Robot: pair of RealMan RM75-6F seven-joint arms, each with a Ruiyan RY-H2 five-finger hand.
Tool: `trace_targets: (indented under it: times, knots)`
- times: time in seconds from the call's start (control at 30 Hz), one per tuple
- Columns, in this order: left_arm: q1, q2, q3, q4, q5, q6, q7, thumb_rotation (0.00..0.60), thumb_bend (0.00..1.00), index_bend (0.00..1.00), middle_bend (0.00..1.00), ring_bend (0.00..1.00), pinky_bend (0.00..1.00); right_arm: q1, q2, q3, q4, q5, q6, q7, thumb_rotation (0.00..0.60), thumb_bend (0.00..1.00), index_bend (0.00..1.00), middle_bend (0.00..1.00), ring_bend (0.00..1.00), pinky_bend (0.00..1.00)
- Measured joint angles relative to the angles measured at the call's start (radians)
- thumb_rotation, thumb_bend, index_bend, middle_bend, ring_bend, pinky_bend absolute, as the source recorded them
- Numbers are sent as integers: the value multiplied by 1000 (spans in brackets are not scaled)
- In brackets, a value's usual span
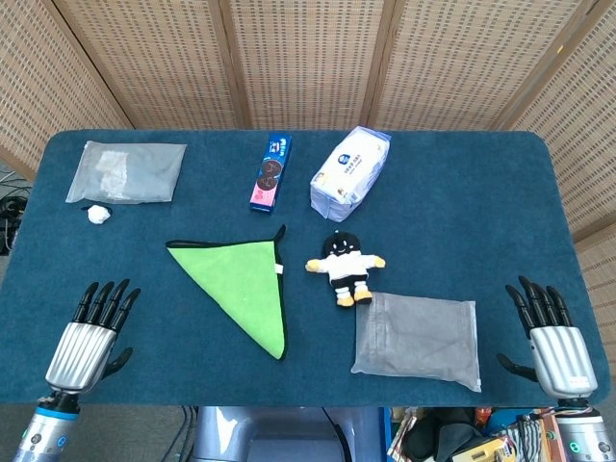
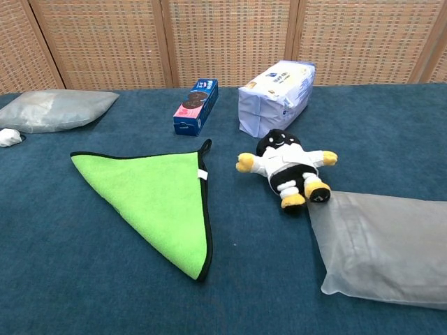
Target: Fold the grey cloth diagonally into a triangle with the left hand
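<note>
Both hands empty at the near edge, cloth already a triangle

The left hand (image 1: 85, 339) is held above the near-left corner of the table (image 1: 462, 202), fingers straight and apart, holding nothing. The cloth (image 1: 243, 279), which looks green rather than grey, lies ahead and to the right of those fingers, well apart. It is flat and triangular, and its long black-bound edge runs toward the near edge. Further right, beyond the plush toy (image 1: 344, 265), the right hand (image 1: 553, 337) is likewise spread and empty. It appears the farther of the two from the cloth.
</note>
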Motion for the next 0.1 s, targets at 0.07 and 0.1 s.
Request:
trace_targets:
  times: [0.07,0.1]
  knots:
    - [11,9,-4,-4,7,8,-11,600,238,0,0,0,0,1,-3,-1,1,-2,-2,-5,600,0,0,0,0,0]
    - [15,11,-8,-6,7,8,-13,600,238,0,0,0,0,1,-5,-2,2,-2,-3,-7,600,0,0,0,0,0]
